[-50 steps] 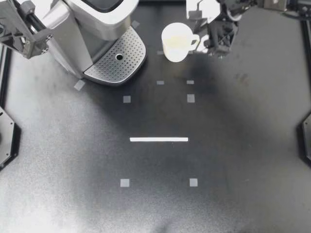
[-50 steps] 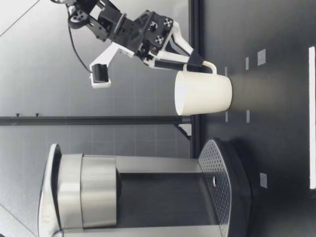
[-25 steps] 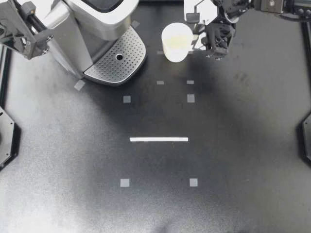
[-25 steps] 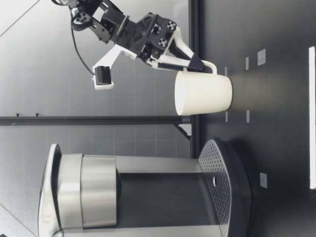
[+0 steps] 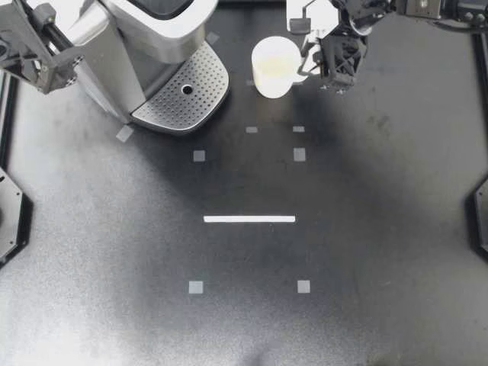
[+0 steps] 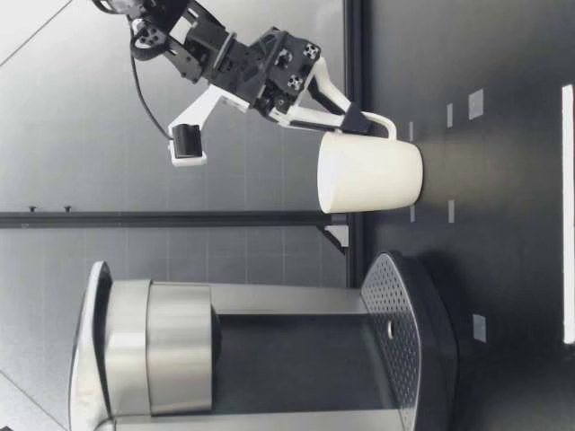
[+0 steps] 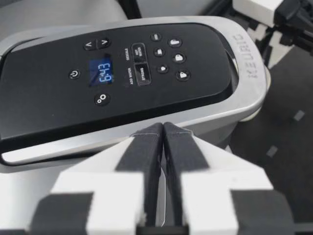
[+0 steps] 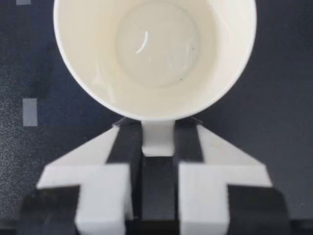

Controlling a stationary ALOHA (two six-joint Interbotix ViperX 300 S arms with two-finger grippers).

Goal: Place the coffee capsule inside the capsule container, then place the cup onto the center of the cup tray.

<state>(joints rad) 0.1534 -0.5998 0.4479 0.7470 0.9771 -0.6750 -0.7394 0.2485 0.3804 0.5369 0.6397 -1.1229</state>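
Observation:
A white cup point(image 5: 273, 66) stands upright on the black table, right of the coffee machine point(image 5: 145, 38). My right gripper point(image 5: 315, 64) is shut on the cup's handle point(image 8: 157, 137), with a finger point(image 8: 126, 147) pressed on each side of it. In the low view my right gripper point(image 6: 364, 121) reaches down at a slant to the handle, and the cup point(image 6: 370, 172) rests on the table. The perforated cup tray point(image 5: 183, 95) is bare. My left gripper point(image 5: 65, 53) is shut with nothing in it, and in the left wrist view my left gripper point(image 7: 163, 133) hovers over the machine's closed lid point(image 7: 122, 73). No capsule shows.
Small grey tape squares point(image 5: 299, 154) and a white tape line point(image 5: 249, 219) mark the table's middle. The machine's tall body point(image 6: 180, 350) stands beside the cup.
My right gripper's fingers have closed onto the cup's handle. The cup has shifted slightly toward the machine. My left arm has stayed put.

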